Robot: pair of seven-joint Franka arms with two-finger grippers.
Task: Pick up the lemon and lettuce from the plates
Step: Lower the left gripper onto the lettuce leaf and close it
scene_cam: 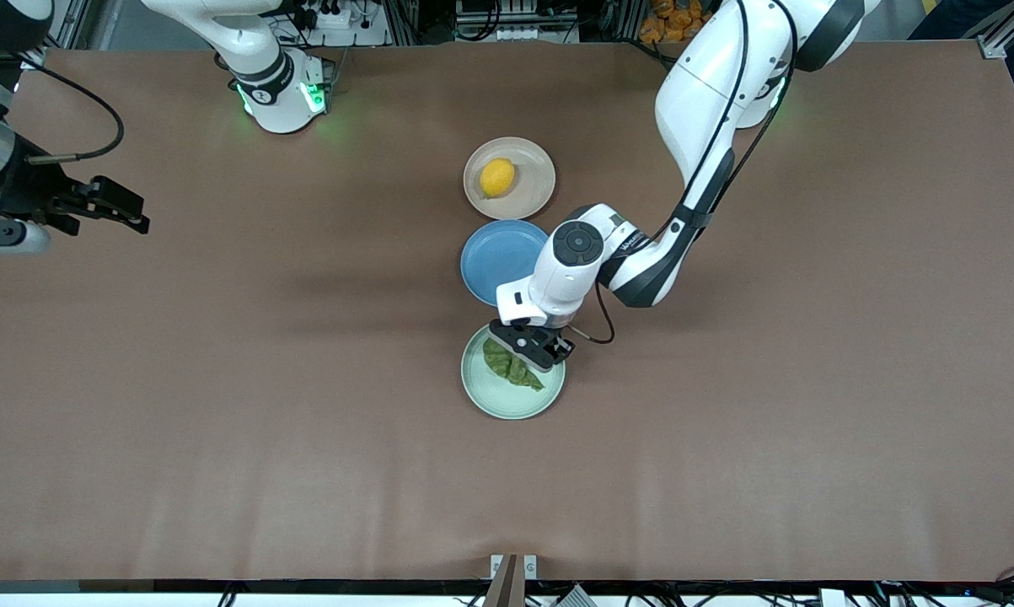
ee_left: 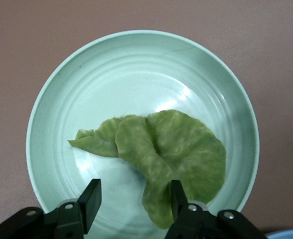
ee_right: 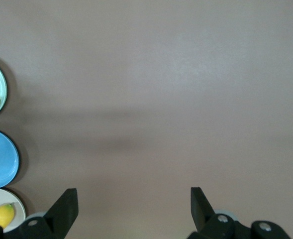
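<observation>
Your left pincer hangs with fingers spread over the dark green wrinkly lettuce, which lies in the pale mint green plate nearest the front camera. The small yellow lemon sits on the beige-pink plate. Your right pincer waits wide open over the brown desk.

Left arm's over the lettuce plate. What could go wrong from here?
1. The lettuce lies flat and thin on the mint plate; the open left gripper may close on the plate or only pinch an edge.
2. The leaf sits off-centre between the jaws, so it could slip.

The right gripper waits, open, over bare table.
</observation>
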